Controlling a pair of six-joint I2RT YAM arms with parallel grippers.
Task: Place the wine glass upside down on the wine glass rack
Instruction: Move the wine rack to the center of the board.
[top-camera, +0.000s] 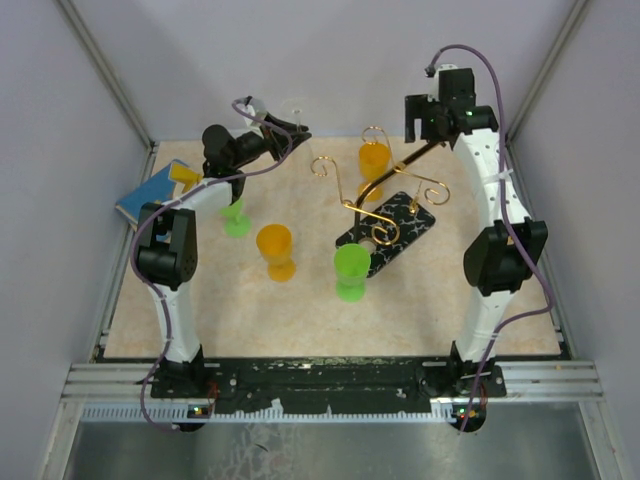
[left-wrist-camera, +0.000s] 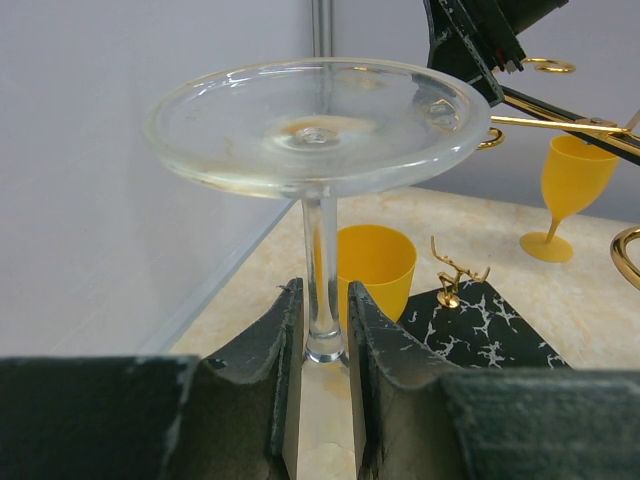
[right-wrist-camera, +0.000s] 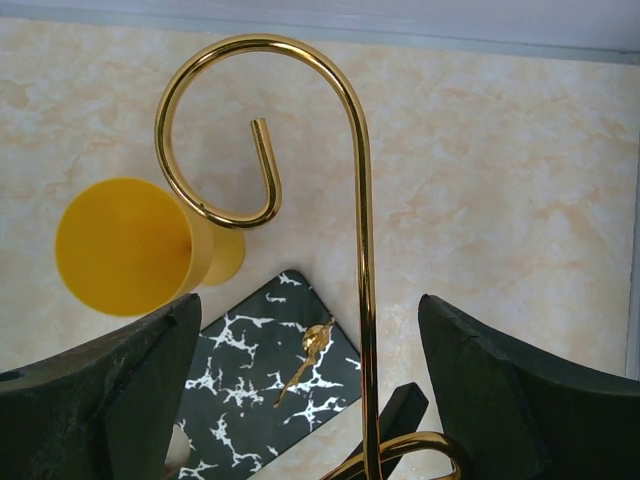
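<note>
Left gripper pinching stem of clear wine glass; foot disc shows above fingers, bowl hidden; held aloft near back wall, left of rack. On table, upright: green goblet, orange goblet, second green goblet. Yellow goblet beside rack, bowl empty. Wine glass rack centre-right. Right gripper spread wide either side of a gold scroll arm, not touching

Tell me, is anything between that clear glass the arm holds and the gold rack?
No. The right gripper stands open around the top scroll of the wine glass rack, across from the wine glass in the left gripper. An orange goblet also stands by the rack's base, not in between.
</note>
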